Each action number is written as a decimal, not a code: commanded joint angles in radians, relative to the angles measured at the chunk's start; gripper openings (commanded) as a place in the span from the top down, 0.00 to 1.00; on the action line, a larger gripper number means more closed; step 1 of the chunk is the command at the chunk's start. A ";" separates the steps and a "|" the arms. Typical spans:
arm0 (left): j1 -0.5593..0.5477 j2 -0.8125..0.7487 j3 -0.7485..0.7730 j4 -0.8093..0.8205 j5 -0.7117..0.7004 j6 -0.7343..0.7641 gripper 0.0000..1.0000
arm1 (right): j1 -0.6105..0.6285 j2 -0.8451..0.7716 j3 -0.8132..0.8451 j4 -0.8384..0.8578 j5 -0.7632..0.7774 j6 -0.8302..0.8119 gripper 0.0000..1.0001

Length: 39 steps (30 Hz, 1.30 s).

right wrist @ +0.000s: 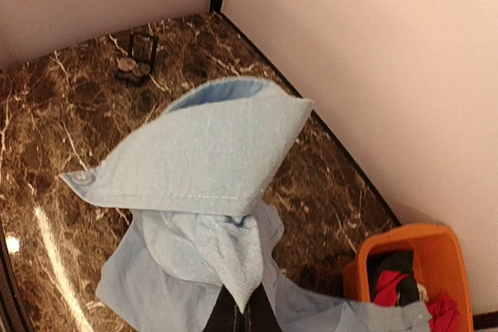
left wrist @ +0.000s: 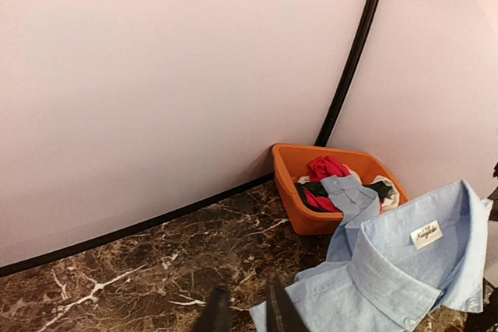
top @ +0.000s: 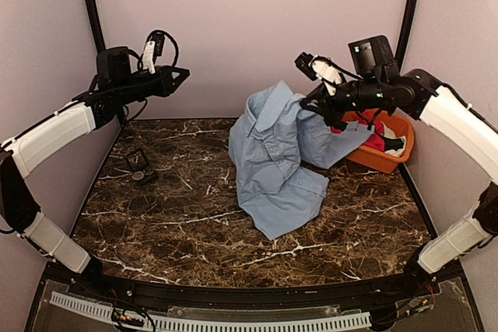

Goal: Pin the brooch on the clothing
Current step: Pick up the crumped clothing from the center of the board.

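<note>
The light blue shirt (top: 276, 165) hangs from its collar area in my right gripper (top: 317, 109), its lower part heaped on the marble table. In the right wrist view a fold of the shirt (right wrist: 194, 153) runs down into the shut fingers of my right gripper (right wrist: 247, 318). The brooch (top: 141, 177), a small dark disc, lies on the table at the left, far from both grippers; it also shows as the brooch (right wrist: 128, 66) in the right wrist view. My left gripper (top: 181, 77) is raised high at the back left. Its fingers (left wrist: 219, 310) stand slightly apart with nothing between them.
An orange bin (top: 380, 162) with red, black and white clothes stands at the back right; one shirt sleeve drapes into the bin (left wrist: 310, 219). A small dark square frame (top: 138, 159) lies just behind the brooch. Walls close off the back and both sides.
</note>
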 commanded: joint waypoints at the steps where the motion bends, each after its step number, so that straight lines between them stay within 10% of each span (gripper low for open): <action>1: 0.006 0.030 -0.016 -0.087 0.115 0.121 0.71 | 0.012 -0.098 -0.256 -0.163 0.156 0.038 1.00; 4: 0.005 0.119 0.029 -0.115 0.306 0.160 0.36 | 0.015 -0.107 -0.337 -0.270 0.265 0.082 1.00; 11: -0.049 0.294 0.097 -0.190 0.486 0.310 0.02 | 0.016 -0.163 -0.450 -0.307 0.301 0.118 1.00; 24: -0.140 0.767 0.782 -0.445 0.618 0.386 0.01 | 0.049 -0.154 -0.475 -0.314 0.248 0.150 1.00; 39: -0.200 0.895 0.836 -0.682 0.613 0.531 0.01 | 0.086 -0.112 -0.459 -0.323 0.307 0.179 1.00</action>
